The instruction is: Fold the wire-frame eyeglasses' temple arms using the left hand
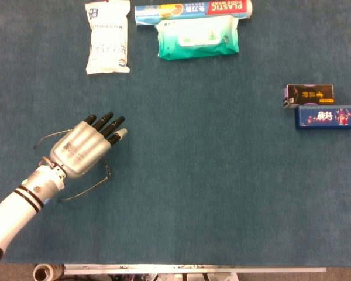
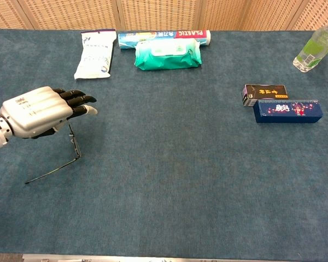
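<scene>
Left hand (image 1: 82,150) over eyeglasses (image 1: 85,186), fingers (image 1: 108,124) extended, holding nothing.

A table (image 1: 193,175) covered in dark teal cloth carries everything. Along the far edge lie a white packet (image 1: 107,36), a roll box marked "PLASTIC" (image 1: 193,10) and, touching it on the near side, a green pack of wipes (image 1: 198,37). Toward the right sit two small boxes — a black one (image 1: 309,95) and, just in front, a longer dark blue one (image 1: 329,116). A clear bottle (image 2: 315,46) stands at the far right corner. On the left lie wire-frame eyeglasses (image 1: 89,184), temple arms open.
</scene>
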Available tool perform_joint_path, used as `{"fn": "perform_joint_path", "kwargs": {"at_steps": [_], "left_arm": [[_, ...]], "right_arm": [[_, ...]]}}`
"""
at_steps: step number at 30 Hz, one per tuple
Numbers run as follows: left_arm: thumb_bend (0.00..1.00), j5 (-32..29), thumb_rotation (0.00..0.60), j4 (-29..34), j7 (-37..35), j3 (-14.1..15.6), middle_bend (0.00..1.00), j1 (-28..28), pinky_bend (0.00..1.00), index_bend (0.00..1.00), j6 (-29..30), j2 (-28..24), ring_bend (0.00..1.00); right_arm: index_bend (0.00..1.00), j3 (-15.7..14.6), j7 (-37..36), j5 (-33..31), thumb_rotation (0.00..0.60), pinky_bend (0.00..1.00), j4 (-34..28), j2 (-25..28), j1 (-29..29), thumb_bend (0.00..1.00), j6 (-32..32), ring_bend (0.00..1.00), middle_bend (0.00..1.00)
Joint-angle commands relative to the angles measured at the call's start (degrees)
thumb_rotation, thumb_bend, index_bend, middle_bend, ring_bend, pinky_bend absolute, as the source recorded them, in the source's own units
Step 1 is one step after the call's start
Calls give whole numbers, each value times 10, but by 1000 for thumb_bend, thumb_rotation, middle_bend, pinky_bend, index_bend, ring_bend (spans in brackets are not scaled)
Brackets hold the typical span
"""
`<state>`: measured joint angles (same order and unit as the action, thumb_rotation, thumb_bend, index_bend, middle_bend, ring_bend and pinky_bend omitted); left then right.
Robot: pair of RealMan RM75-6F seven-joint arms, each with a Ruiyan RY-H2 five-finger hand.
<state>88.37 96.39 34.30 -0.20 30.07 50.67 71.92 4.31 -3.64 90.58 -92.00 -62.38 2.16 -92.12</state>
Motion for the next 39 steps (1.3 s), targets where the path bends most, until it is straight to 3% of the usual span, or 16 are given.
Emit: {"fn": "perform_joint_path", "kwargs": {"at_steps": [1,23,39], "left_arm": [[1000,-15,600,-13,10,0,89,8,256,152,-10,8,90],[1000,-109,600,-43,72,20,99,15,250,197,-11,14,90],[1000,-142,600,-40,93,46,99,7,233,198,9,-11,90]], "right_arm": [[523,0,-1,0,600,385,0,0,0,360,0,262,434],[523,-1,2,-4,600,385,3,-3,4,360,12,263,434],[523,-1,1,-2,600,385,5,-5,4,360,12,262,434]]}}
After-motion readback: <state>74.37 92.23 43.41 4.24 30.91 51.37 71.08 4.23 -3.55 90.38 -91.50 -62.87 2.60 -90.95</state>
